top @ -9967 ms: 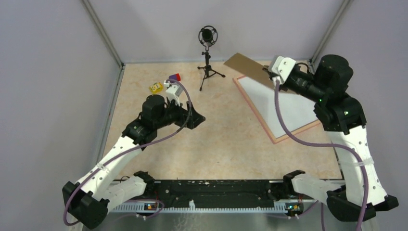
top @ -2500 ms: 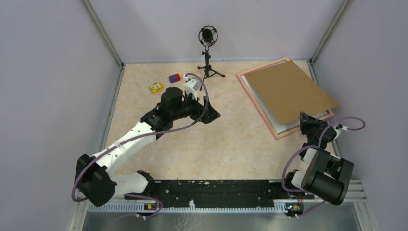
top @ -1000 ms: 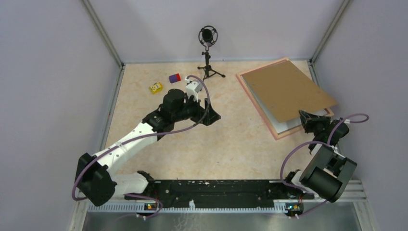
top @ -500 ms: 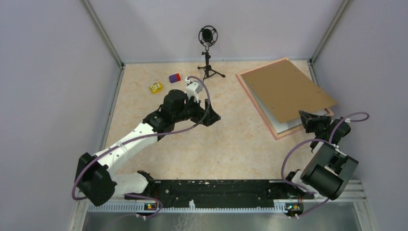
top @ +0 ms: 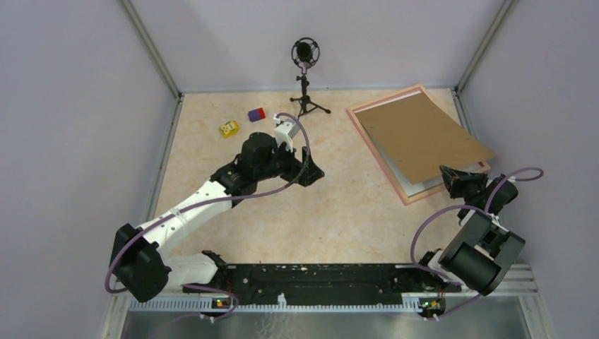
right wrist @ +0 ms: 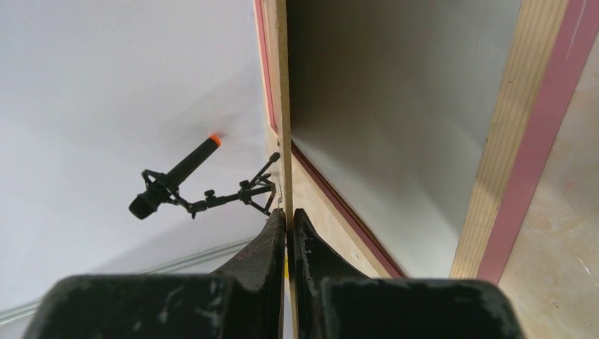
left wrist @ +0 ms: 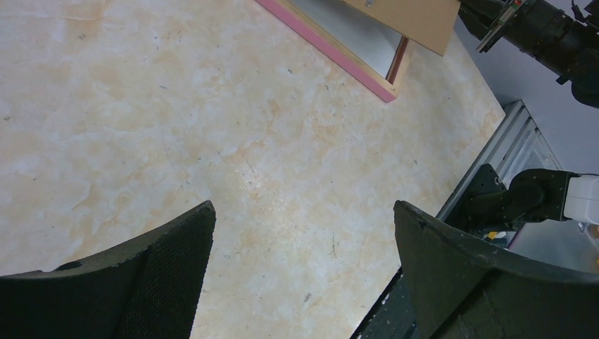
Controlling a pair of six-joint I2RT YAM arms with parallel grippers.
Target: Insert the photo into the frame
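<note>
The pink frame [top: 378,159] lies flat at the back right of the table. Inside it lies the photo [top: 417,185], showing only a white face [right wrist: 395,127]. A brown backing board [top: 424,134] hangs slanted over both and hides most of them. My right gripper [top: 448,174] is shut on the board's near edge; the right wrist view has the board edge-on [right wrist: 284,106] between the closed fingers [right wrist: 288,212]. My left gripper [top: 311,173] hovers open over bare table [left wrist: 304,212], left of the frame's near corner [left wrist: 332,53], with nothing in it.
A microphone on a small tripod [top: 304,70] stands at the back centre. A yellow toy [top: 228,128] and a purple-and-red block [top: 256,114] lie at the back left. Grey walls enclose three sides, and a black rail [top: 318,275] runs along the near edge.
Over the last ten seconds my right gripper has brought the board down over the frame, covering most of it. The left gripper has moved only a little.
</note>
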